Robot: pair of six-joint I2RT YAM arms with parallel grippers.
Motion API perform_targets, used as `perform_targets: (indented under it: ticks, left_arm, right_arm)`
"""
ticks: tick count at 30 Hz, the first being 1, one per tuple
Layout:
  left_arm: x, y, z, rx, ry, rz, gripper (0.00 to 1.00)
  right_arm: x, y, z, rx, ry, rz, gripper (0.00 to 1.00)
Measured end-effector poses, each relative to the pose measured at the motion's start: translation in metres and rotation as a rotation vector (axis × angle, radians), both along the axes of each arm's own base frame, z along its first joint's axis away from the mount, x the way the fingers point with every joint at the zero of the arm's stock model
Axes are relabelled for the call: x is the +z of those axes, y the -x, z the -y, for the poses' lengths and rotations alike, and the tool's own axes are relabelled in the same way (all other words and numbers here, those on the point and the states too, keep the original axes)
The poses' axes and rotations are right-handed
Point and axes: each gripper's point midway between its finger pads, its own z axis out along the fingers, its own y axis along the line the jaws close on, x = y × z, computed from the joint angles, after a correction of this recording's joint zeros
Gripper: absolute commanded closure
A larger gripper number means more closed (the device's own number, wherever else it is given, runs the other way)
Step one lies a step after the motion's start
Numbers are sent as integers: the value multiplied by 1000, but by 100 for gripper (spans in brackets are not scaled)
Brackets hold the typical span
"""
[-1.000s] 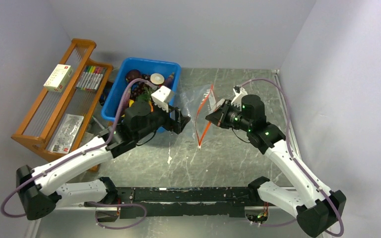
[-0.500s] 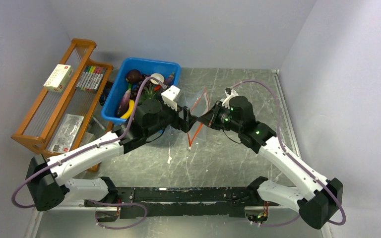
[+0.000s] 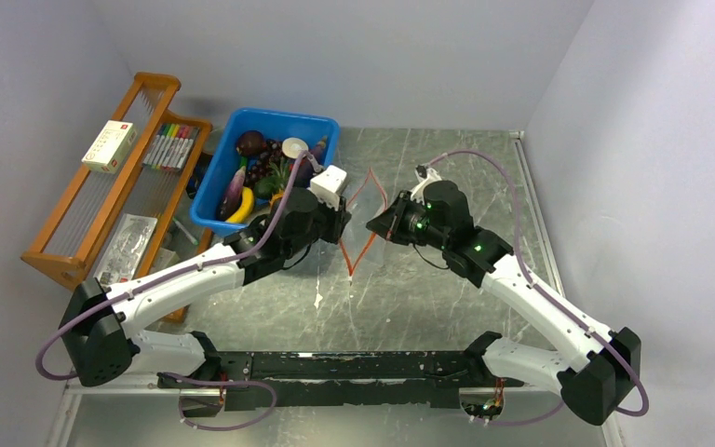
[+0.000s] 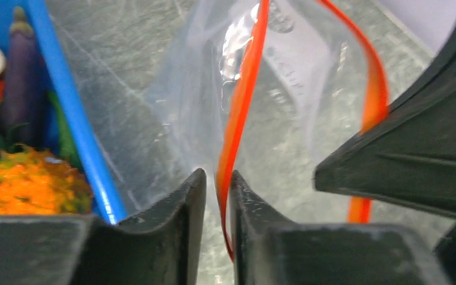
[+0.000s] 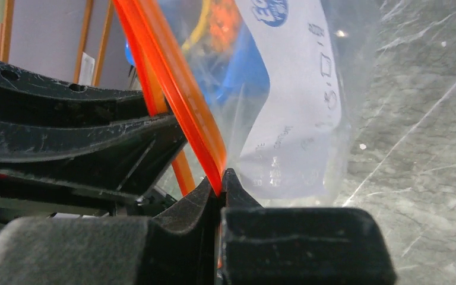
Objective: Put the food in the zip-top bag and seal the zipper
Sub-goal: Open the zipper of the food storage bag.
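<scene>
Grip looks set on both lips of the zip-top bag (image 5: pixel 297 113), as far as I can read it from here. My left gripper (image 4: pixel 218 199) is closed down to a sliver. One lip of the zipper (image 4: pixel 244 101) runs down into that slot, lying close against the inner face of one of its fingers (image 4: pixel 255 208). I cannot tell how firm the pinch is. My right gripper (image 5: pixel 220 185) is fully closed, its pads pressed together on the other red lip right at the tips.

On the top camera the bag hangs between the two grippers, above the table (image 3: pixel 447 307) and just right of the blue bin (image 3: pixel 284 119). The two grippers face each other, close but not touching. The two lips bow apart between them into a narrow diamond, so the mouth stands partly open. Through the left wrist camera I see the clear film stretched behind the red strip.

All the food (image 3: pixel 251 144) I can see lies in the blue bin: the eggplant (image 4: pixel 16 83), the pineapple (image 4: pixel 24 190), the grapes (image 3: pixel 261 173) and the white-faced round piece (image 3: pixel 294 147). Left of the bin stands a wooden rack (image 3: pixel 74 233) with marker pens (image 3: pixel 171 145) on it.
</scene>
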Motion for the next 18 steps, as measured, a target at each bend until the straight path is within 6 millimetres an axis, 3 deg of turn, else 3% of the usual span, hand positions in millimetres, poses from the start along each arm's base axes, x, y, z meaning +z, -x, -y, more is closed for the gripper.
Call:
perform_targets:
  ticks: [8,13,18]
  left_arm:
    - [-14,-6,-24,90,-105,-2,93]
    - [-2,-3,-26,98,-91,-14,93]
    - [14,-3,-23,102,-53,-21,93]
  right_arm:
    - [11,-7,13,-27,90,59,100]
    - [17,-11,23,-52,161,83,90]
    - [7,-16,30,-57,252,61,88]
